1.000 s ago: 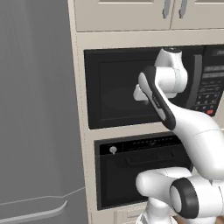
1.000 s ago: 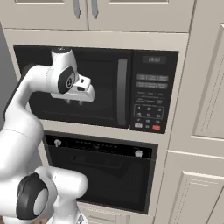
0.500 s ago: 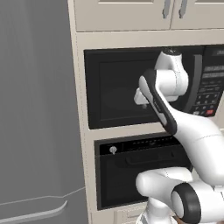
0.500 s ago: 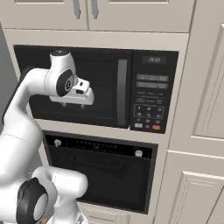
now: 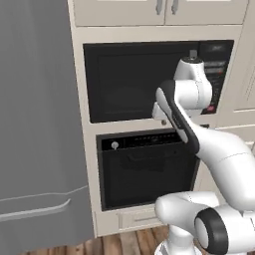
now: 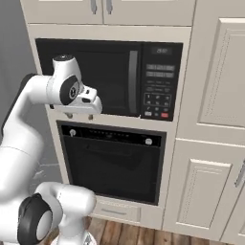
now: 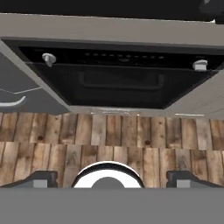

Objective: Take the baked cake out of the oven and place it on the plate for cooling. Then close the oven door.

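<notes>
Hovering in front of the black microwave with a keypad (image 6: 110,79), the white two-finger gripper (image 6: 79,115) points downward with its jaws spread wide; it holds nothing and touches nothing. In the hand view, the two dark fingertips (image 7: 41,178) stand far apart at 7 and 5 o'clock, with a round white-and-black part of the robot between them, in front of the wooden plank floor (image 7: 113,135). The built-in black wall oven (image 6: 112,162) sits directly below the microwave, at 6 o'clock from the gripper in the right base view. Its wide black drop-down oven door (image 5: 149,172) with dark glass is shut, flush with the cream cabinet frame (image 5: 82,149). Two round silver knobs (image 7: 49,58) flank the control strip (image 7: 122,57) above the door's black bar handle (image 7: 120,78).
</notes>
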Controlling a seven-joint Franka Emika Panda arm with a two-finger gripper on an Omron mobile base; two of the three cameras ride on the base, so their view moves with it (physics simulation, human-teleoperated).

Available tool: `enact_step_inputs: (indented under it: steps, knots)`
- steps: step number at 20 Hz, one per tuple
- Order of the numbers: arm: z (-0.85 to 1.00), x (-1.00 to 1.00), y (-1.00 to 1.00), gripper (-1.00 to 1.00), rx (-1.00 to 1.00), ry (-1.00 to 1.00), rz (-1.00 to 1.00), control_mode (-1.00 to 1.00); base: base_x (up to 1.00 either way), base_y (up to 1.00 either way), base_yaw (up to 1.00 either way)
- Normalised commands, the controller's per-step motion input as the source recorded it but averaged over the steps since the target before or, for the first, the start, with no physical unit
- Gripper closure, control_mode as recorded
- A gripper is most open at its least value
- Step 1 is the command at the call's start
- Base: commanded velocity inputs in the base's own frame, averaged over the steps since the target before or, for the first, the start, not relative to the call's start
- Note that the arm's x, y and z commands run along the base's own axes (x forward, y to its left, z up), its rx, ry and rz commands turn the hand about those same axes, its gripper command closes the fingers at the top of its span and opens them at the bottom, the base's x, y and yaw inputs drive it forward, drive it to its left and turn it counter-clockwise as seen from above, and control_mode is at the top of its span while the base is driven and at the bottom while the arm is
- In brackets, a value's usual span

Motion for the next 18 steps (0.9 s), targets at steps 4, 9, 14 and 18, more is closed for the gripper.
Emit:
enact_step_inputs:
  steps: [4,9,14,18]
  knots:
    - [0.00,0.00,0.00,-1.00,0.00,0.00,0.00,1.00,-0.54,-0.63,0.15]
    - [0.00,0.00,0.00,-1.00,0.00,0.00,0.00,1.00,-0.36,-0.83,0.30]
    - [0.00,0.00,0.00,-1.00,0.00,0.00,0.00,1.00,-0.02,-0.74,0.36]
    - [0.00,0.00,0.00,-1.00,0.00,0.00,0.00,1.00,0.01,-0.67,0.37]
